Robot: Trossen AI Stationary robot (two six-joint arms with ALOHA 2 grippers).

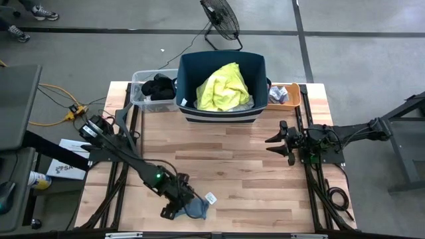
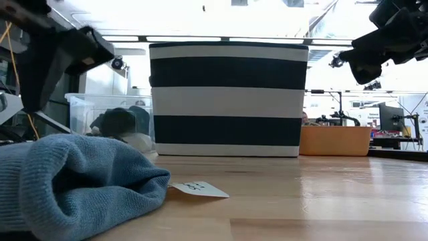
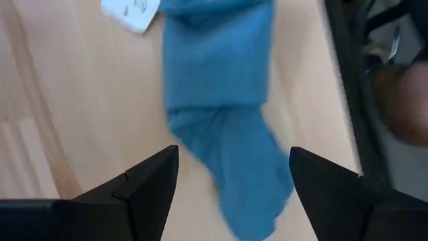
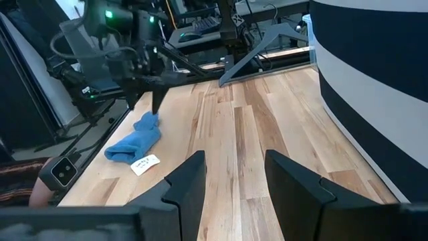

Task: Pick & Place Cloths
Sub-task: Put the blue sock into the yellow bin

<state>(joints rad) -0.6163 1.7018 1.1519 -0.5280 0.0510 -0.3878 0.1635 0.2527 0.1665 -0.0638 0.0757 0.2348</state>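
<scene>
Left end effector (image 1: pixel 174 207) open above blue sock (image 1: pixel 196 210) near table (image 1: pixel 232 166) edge; the paper tag (image 1: pixel 211 198) lies clear of the jaws. Right end effector (image 1: pixel 282 141) part open, empty, idle.

High view: straight down over the whole table (image 1: pixel 226 166); low view: level at tabletop height, close behind the sock (image 2: pixel 73 181), facing the tub (image 2: pixel 229 99); left wrist: right above the same sock (image 3: pixel 221 127); right wrist: farther off, across the boards toward the sock (image 4: pixel 134 144).
</scene>
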